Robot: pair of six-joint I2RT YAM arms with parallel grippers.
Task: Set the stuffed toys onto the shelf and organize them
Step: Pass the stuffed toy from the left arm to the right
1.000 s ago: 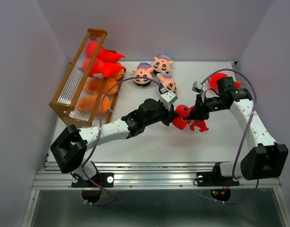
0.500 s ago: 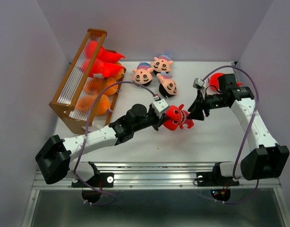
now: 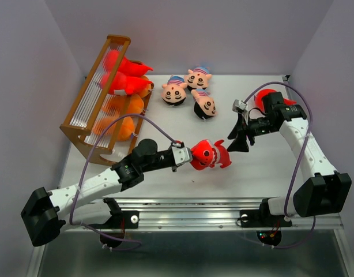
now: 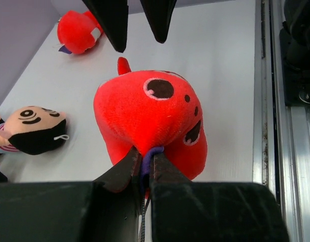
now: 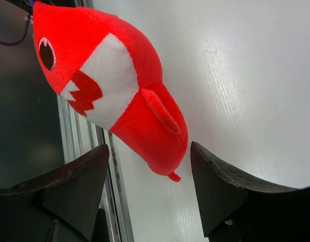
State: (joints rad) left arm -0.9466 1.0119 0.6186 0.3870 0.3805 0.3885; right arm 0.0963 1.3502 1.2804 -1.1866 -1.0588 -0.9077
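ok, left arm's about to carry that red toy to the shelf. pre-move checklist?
1. Left gripper shut on red toy: ok, it pinches the red cloth as well as the purple loop.
2. Right gripper open and off the toy: ok.
3. Toy lifted off the table: ok.
4. Free slot beside the shelved red toys on the shelf: cannot tell.
5. Doll heads out of the carry path: probably ok, they lie farther back.

I see the shelf (image 3: 73, 128) tilted at far left, holding red toys (image 3: 128, 76) above orange toys (image 3: 124, 112). Three capped doll heads (image 3: 174, 92) lie far centre. One red toy (image 3: 206, 154) sits near centre and a second red toy (image 3: 262, 99) far right.
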